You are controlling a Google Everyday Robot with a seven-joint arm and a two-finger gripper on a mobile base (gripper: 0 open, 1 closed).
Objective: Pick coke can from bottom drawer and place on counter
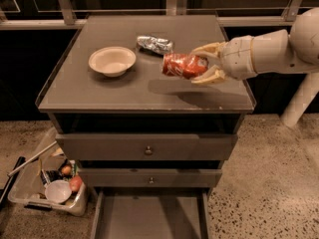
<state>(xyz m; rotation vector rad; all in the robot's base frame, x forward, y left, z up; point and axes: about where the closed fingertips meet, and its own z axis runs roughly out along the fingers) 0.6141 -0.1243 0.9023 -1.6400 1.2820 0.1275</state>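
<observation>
- The step in hand is the placing: the can (pixel 180 65) is out of the drawer (pixel 149 217) and hangs over the right part of the counter (pixel 94 91), with a shadow under it, so it seems to be clear of the surface.
- The can lies on its side in the grasp, its long axis running left to right. Let go like that, it would likely roll, so the wrist should turn it upright, or else set it down gently and flat before release.
- The bare patch below the shadow looks like the best spot. It is well apart from the bowl (pixel 112 60) and a little nearer the crushed silver can (pixel 155 44) behind.
- The front rim is close, so the set-down should keep inward of it.
- The descent should be slow, with the fingers parting only once the can rests on the top.
- The gripper (pixel 196 66) reaches in from the right, above the counter. Its two fingers are closed about the can's right end, one over and one under, spread only as wide as the can.
- The drawer below stands pulled out, and nothing shows in it.
</observation>
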